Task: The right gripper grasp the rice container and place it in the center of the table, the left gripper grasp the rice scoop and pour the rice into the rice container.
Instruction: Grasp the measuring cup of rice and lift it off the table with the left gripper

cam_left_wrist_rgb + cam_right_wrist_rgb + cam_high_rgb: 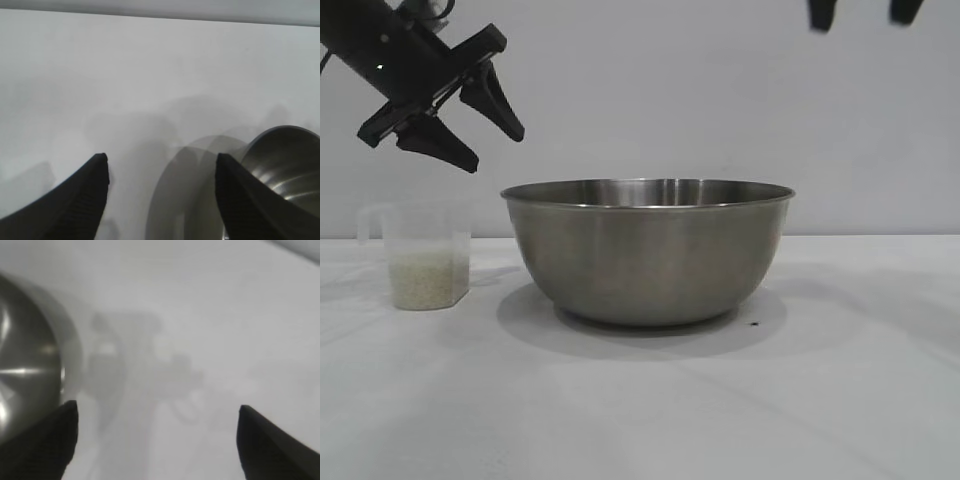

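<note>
**Scoop not yet grasped, spill risk ahead**

Rice container [647, 250] upright near the middle of the surface [640, 400], placing step looks done. Rice scoop [424, 256] upright on the surface to the container's left, apart from it, rice [420, 280] filling the lower part, handle toward the outer left. Left gripper [490, 135] in the air above and slightly right of the scoop, jaws wide, holding nothing. Right gripper [865, 12] raised at the top edge, jaws wide in its wrist view, empty, clear of the container.

Risks, judged:
- Descent off line: a fingertip clipping the light scoop's rim, tipping it, grains over the surface.
- Pinch on thin clear walls: slipping or twisting mid-lift.
- Tilt begun before clearing the steel rim: rice landing short.
- Scoop knocking the container, shifting it off centre.

Scoop absent from the left wrist view, so alignment probably loose, hard to confirm.
</note>
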You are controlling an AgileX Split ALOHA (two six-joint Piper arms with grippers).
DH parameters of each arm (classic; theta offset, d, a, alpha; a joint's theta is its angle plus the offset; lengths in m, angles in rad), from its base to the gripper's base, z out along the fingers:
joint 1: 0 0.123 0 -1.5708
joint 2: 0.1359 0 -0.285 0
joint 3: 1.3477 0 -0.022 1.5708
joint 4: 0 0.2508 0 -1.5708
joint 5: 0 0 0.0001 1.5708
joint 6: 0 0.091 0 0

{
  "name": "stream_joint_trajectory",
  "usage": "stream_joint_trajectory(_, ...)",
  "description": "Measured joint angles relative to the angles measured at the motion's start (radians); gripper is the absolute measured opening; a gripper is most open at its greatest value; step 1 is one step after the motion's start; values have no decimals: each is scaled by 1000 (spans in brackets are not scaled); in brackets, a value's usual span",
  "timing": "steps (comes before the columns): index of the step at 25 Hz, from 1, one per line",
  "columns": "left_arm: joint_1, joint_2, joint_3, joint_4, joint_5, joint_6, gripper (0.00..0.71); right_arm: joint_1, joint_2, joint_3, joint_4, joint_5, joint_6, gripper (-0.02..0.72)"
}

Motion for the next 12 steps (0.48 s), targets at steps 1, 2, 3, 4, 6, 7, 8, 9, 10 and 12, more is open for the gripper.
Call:
stream_joint_trajectory(1,0,0,0,0,0,0,398,-28,-25,0,12,2,7,592)
stream_joint_trajectory(2,0,0,0,0,2,0,398,-50,-51,2,25,4,8,592)
stream_joint_trajectory(3,0,0,0,0,2,0,398,-72,-80,11,37,4,9,592)
stream_joint_trajectory(4,0,0,0,0,2,0,398,-89,-106,28,47,6,11,548)
stream_joint_trajectory(6,0,0,0,0,4,0,398,-109,-178,83,58,6,13,541)
stream_joint_trajectory(7,0,0,0,0,4,0,398,-113,-210,125,61,6,13,541)
stream_joint_trajectory(8,0,0,0,0,4,0,398,-122,-251,171,65,8,15,541)
stream_joint_trajectory(9,0,0,0,0,4,0,398,-125,-294,212,65,10,22,541)
stream_joint_trajectory(10,0,0,0,0,4,0,398,-130,-339,262,65,9,26,541)
stream_joint_trajectory(12,0,0,0,0,4,0,398,-134,-428,357,63,11,30,541)
